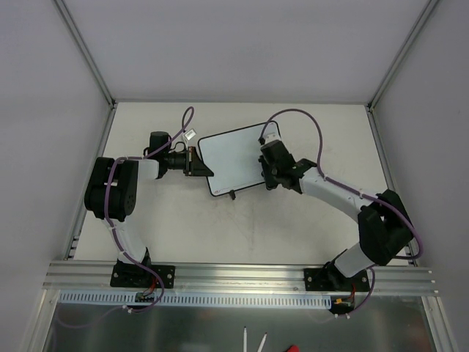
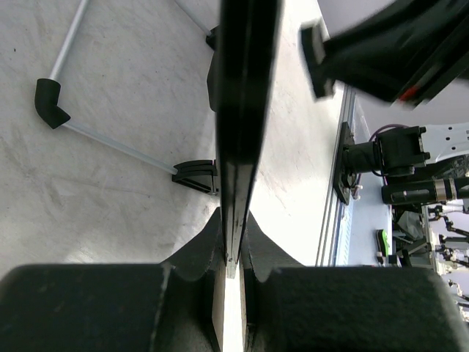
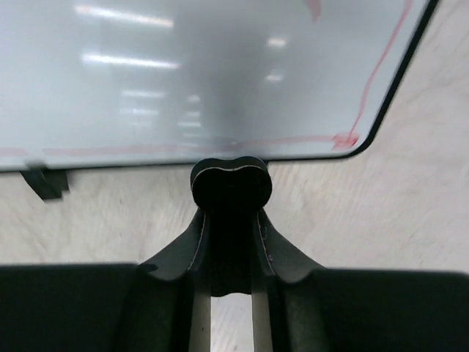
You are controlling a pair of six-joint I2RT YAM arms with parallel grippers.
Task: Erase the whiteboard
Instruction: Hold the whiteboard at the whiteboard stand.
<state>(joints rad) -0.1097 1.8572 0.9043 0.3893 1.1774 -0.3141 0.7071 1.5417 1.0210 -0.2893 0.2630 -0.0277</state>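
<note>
The whiteboard (image 1: 233, 159) lies tilted at the table's middle, white with a thin black rim. My left gripper (image 1: 198, 163) is shut on its left edge; the left wrist view shows the board (image 2: 242, 110) edge-on between the fingers. My right gripper (image 1: 265, 166) is shut on the black bone-shaped eraser (image 3: 231, 187) at the board's right edge. In the right wrist view the board (image 3: 183, 73) shows faint red lines along its rim and a red mark at its corner (image 3: 343, 139). One black foot (image 3: 45, 183) shows under it.
The pale table (image 1: 242, 235) is fenced by grey walls and an aluminium frame (image 1: 242, 275) along the near edge. The board's wire stand (image 2: 110, 139) with black feet shows in the left wrist view. Purple cables (image 1: 308, 121) loop above both arms.
</note>
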